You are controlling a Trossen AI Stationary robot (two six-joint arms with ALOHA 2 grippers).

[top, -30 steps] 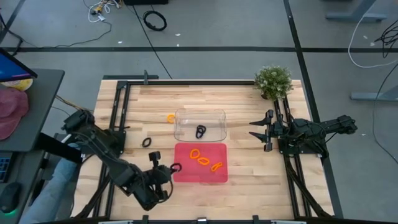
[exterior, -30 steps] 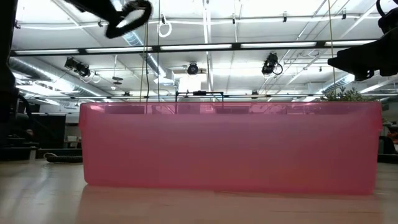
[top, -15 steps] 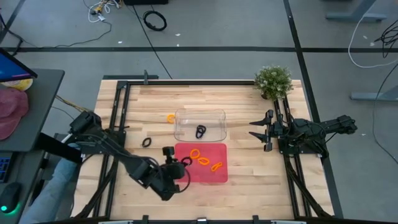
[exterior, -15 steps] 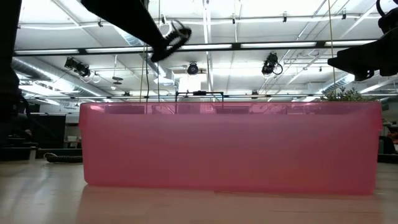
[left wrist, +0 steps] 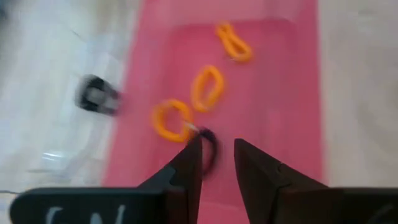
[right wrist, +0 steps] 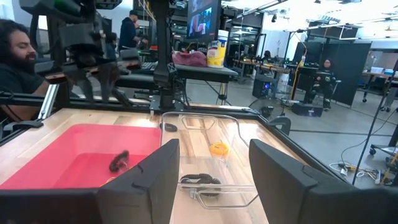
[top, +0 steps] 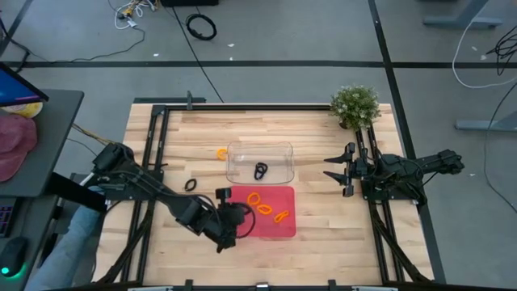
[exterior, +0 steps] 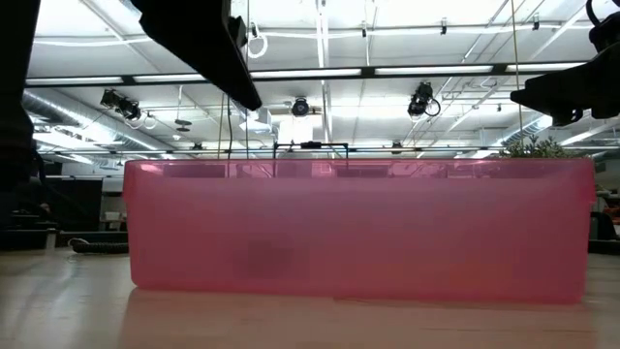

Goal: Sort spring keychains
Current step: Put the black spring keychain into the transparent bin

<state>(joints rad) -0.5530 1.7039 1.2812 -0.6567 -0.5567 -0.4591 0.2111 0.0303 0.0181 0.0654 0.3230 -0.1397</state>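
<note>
My left gripper (left wrist: 217, 155) hangs open over the left part of the red tray (top: 275, 230). Just beyond its fingertips a black spring keychain (left wrist: 208, 149) shows blurred inside the tray (right wrist: 68, 146), beside three orange keychains (left wrist: 208, 87). The same black keychain (right wrist: 119, 160) shows low in the tray in the right wrist view. Another black keychain (top: 260, 171) lies in the clear tray (top: 283, 149). On the bare table lie one black keychain (top: 191, 185) and one orange one (top: 221, 152). My right gripper (top: 326, 167) waits open at the table's right side, level.
A potted plant (top: 355, 105) stands at the far right corner. Black rails run along the table's left and right sides (top: 153, 145). The clear tray stands right behind the red tray. Bare wood lies left of both trays.
My left gripper has gone toward the table's right edge and a little down, from left of the red tray to over its left part. The black keychain that hung at its fingertips is gone from them and now shows low inside the red tray.
</note>
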